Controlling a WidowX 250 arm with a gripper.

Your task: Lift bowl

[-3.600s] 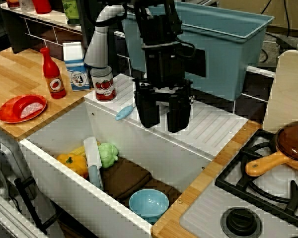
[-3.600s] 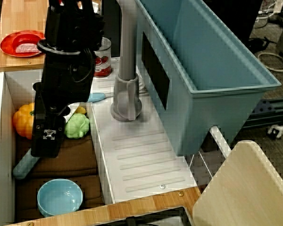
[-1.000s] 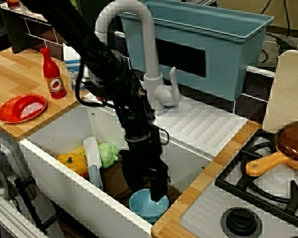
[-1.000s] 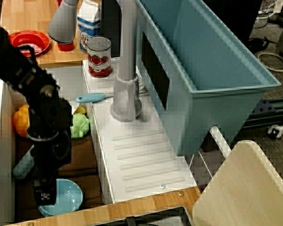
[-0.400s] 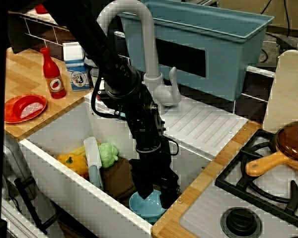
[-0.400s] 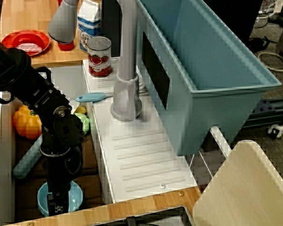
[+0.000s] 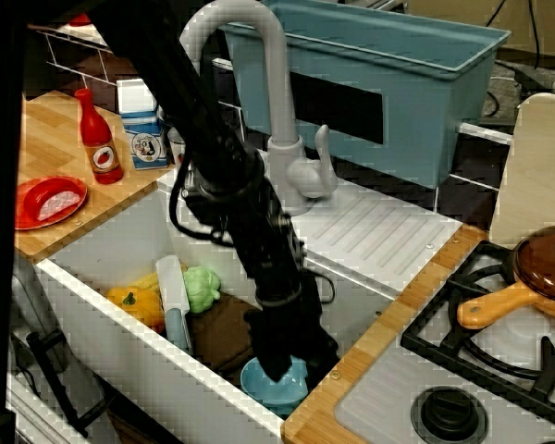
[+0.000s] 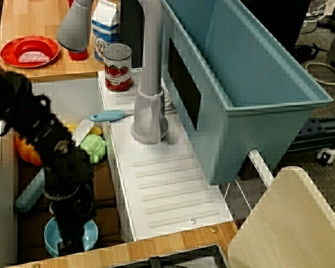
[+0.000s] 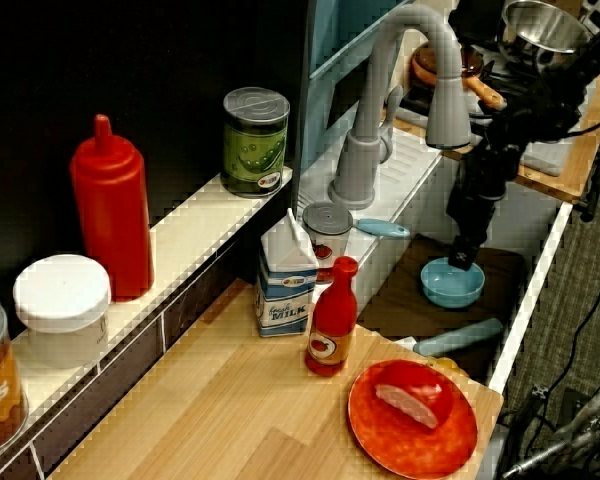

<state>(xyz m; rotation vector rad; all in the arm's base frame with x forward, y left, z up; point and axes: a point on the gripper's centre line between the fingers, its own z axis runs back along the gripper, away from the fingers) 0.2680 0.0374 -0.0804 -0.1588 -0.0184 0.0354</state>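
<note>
The small light-blue bowl [image 7: 292, 394] [image 8: 51, 239] [image 9: 448, 291] sits on a brown mat at the near right corner of the white sink [image 7: 120, 319]. My black gripper [image 7: 279, 368] [image 8: 72, 241] [image 9: 462, 260] reaches straight down into it, with its tips at or inside the rim. In the view from above, blue shows on both sides of the fingers. From the shelf side the tips meet the bowl's far edge. The arm hides the jaws, so how far apart they stand is unclear. The bowl looks to rest on the mat.
The sink also holds a green vegetable [image 7: 202, 287], an orange pepper [image 7: 131, 303] and a knife with a grey-blue handle [image 7: 174, 301]. The grey faucet [image 7: 276, 111] and a large blue-grey tub [image 7: 416, 83] stand behind. A tomato can [image 8: 118, 68], red bottle [image 7: 97, 139] and red plate [image 8: 29, 51] stand at left.
The arm came down from above the bowl into the sink. The gripper sank into the bowl. The bowl stays in place.
</note>
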